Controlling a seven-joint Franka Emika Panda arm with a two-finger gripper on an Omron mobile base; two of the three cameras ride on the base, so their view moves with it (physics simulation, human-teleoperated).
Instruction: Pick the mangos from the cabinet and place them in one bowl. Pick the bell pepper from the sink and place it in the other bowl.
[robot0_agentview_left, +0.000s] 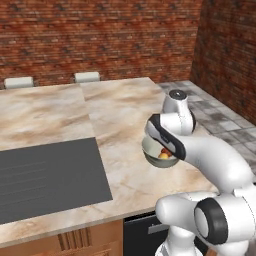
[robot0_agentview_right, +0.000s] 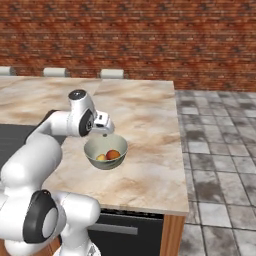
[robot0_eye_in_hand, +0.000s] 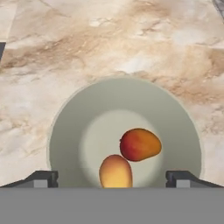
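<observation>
A pale grey-green bowl (robot0_eye_in_hand: 70, 131) stands on the marble counter near its right front corner, also seen as the bowl (robot0_agentview_right: 91, 149) and the bowl (robot0_agentview_left: 150, 158). Two mangos lie in it side by side: a reddish mango (robot0_eye_in_hand: 140, 144) and a yellower mango (robot0_eye_in_hand: 115, 171), the same pair as the reddish mango (robot0_agentview_right: 113, 154) and the yellow mango (robot0_agentview_right: 101, 157). My gripper (robot0_eye_in_hand: 113, 179) hangs open just above the bowl, fingertips wide apart with nothing between them; it shows as the gripper (robot0_agentview_right: 105, 131) over the far rim. The bell pepper, sink and other bowl are out of view.
A flat dark cooktop panel (robot0_agentview_left: 45, 175) lies in the counter to the bowl's left. The counter's front edge (robot0_agentview_right: 150, 207) runs close below the bowl, and a tiled floor (robot0_agentview_right: 220, 150) drops off to the right. Pale seat backs (robot0_agentview_left: 86, 76) line the far edge before a brick wall.
</observation>
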